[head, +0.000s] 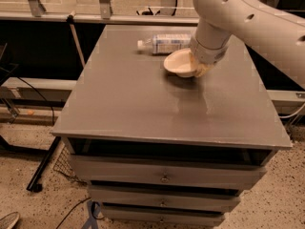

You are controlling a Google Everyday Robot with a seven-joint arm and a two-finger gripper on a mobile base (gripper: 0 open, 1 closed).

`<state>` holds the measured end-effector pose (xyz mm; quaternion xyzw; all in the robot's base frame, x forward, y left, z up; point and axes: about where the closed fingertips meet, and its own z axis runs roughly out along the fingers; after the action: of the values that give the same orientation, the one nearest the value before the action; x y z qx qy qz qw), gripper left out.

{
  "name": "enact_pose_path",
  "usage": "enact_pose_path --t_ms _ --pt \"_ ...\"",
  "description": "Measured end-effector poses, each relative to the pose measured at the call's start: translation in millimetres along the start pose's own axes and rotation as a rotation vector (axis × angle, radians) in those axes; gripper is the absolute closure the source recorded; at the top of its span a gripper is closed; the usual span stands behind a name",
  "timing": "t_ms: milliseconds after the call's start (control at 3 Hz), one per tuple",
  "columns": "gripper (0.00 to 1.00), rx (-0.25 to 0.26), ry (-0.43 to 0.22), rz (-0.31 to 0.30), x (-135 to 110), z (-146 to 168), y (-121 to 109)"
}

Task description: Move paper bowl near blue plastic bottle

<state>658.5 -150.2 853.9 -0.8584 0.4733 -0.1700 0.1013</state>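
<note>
The off-white paper bowl (178, 63) is tilted and held just above the grey table top (143, 104), towards the back. My gripper (196, 68) grips the bowl's right rim, below the white arm's wrist. The blue plastic bottle (164, 43) lies on its side at the back of the table, white cap pointing left, just behind the bowl. Bowl and bottle are a small gap apart.
The table has drawers (164, 178) in its front. A dark shelf and metal frame legs (102, 1) stand behind it. A black pole (45, 163) and cables lie on the speckled floor at the left.
</note>
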Motion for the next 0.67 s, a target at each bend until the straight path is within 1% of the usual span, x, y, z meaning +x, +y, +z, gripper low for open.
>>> enact_pose_path --t_ms 667 --pt "1.00 0.033 0.038 0.052 25.6 8.8 -12.1"
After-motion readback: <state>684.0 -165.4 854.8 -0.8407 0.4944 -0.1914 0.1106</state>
